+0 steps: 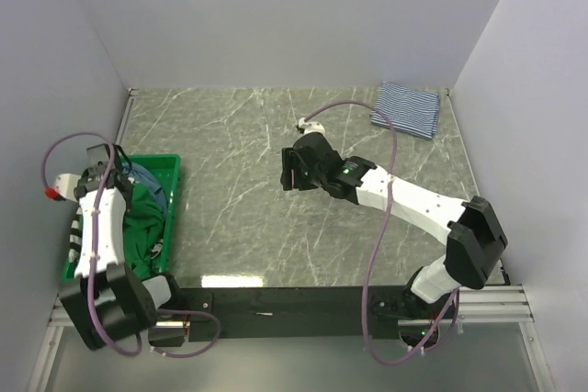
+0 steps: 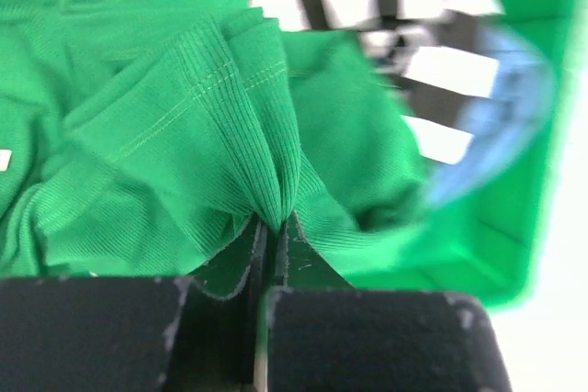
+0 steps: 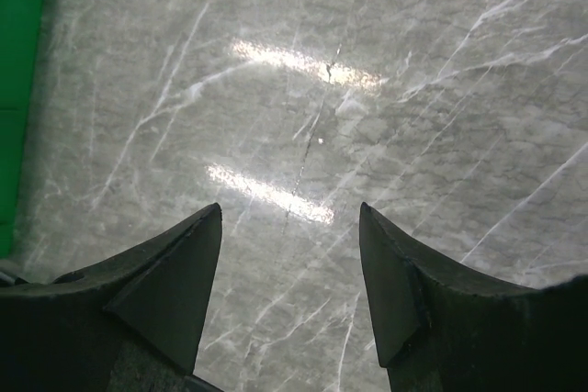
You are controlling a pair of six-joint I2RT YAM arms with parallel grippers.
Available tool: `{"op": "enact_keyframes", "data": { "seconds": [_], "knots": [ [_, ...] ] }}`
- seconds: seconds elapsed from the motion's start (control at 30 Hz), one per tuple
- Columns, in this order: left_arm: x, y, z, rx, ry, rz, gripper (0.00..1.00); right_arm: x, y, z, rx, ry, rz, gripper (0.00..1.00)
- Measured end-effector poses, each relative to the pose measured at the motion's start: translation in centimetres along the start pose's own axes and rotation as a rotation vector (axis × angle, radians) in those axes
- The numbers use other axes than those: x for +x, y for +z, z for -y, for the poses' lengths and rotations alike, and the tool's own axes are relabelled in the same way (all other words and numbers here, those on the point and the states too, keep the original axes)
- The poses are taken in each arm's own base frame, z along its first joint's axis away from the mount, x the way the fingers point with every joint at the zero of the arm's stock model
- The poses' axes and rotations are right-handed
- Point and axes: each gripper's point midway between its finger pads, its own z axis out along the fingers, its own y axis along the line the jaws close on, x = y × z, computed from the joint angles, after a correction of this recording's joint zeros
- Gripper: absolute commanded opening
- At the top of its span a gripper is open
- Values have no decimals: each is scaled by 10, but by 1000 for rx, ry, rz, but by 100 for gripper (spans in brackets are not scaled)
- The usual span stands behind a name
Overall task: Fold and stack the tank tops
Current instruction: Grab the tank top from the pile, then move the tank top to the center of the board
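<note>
My left gripper is shut on a pinched fold of the plain green tank top, inside the green bin at the left of the table. The bold black-white striped top and a bit of the dusty blue top lie behind it in the bin. In the top view the left gripper sits over the bin's cloth. The thin navy-white striped top lies folded at the far right corner. My right gripper is open and empty above bare marble; in the top view it hovers mid-table.
The bin's green wall shows at the left edge of the right wrist view. White walls enclose the table on three sides. The black rail with the arm bases runs along the near edge.
</note>
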Motion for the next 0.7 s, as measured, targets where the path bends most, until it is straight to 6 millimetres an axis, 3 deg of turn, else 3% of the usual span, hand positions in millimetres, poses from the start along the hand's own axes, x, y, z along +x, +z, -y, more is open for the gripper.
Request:
{"op": "enact_keyframes", "data": {
  "seconds": [0.27,0.4,0.5,0.6,0.7],
  "knots": [
    [-43,-101,52,428,-7,33,1,-15,-15,-2,-11,9,52,68],
    [-50,-176,93,696,61,24,1,-23,-23,4,20,7,85,68],
    [-26,-251,129,923,182,-26,0,-41,-38,13,49,25,135,68],
    [19,-333,157,1170,324,-128,1,-73,-60,28,79,75,223,68],
    [67,-381,170,1308,440,-207,1,-106,-92,61,121,154,336,70]
  ]
}}
